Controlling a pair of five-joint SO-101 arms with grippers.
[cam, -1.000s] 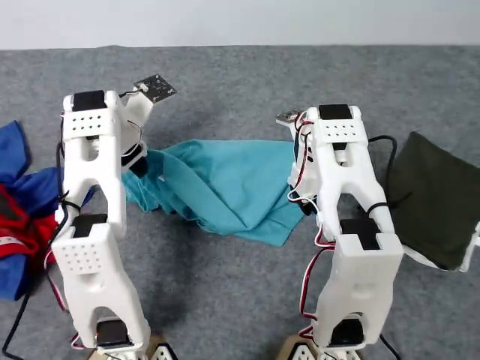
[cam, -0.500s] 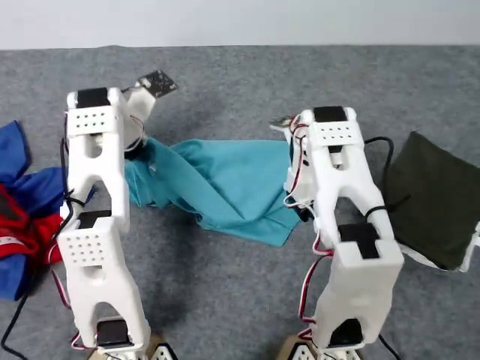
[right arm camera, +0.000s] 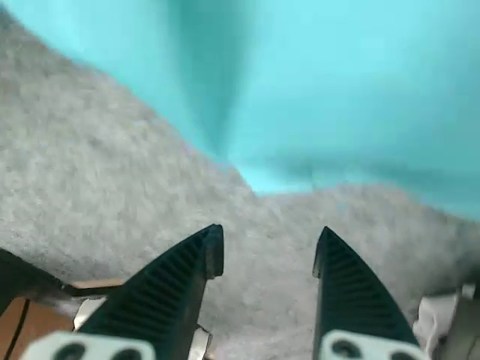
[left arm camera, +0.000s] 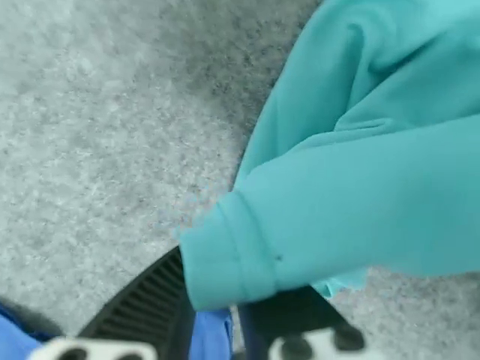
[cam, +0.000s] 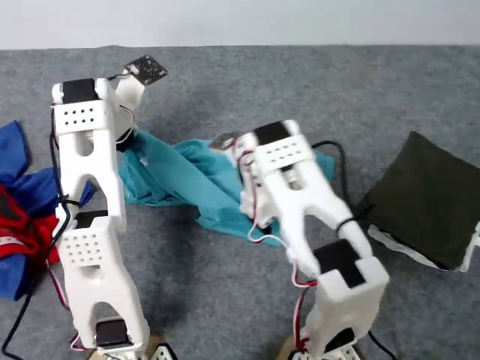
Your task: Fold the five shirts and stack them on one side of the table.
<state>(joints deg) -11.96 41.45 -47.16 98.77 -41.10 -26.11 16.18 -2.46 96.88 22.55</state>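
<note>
Over teal shirt (cam: 180,176), right hand (right arm camera: 270,234) swung leftward, left hand (left arm camera: 217,311) tugged cuff (left arm camera: 232,262).

Shirts and gripper tips covered, cropped or blurred.
Covered through the middle by the right arm (cam: 292,172) in the high view: the teal shirt (cam: 180,176), also blurred and cropped close up beyond the right gripper (right arm camera: 270,240). Tips of the left gripper (left arm camera: 216,319) buried under the cuff (left arm camera: 232,262). Blue shirt (cam: 15,146) and red shirt (cam: 19,225) cut off at the left edge. White shirt (cam: 397,246) mostly buried under the dark green shirt (cam: 427,195), itself clipped at the right edge.
</note>
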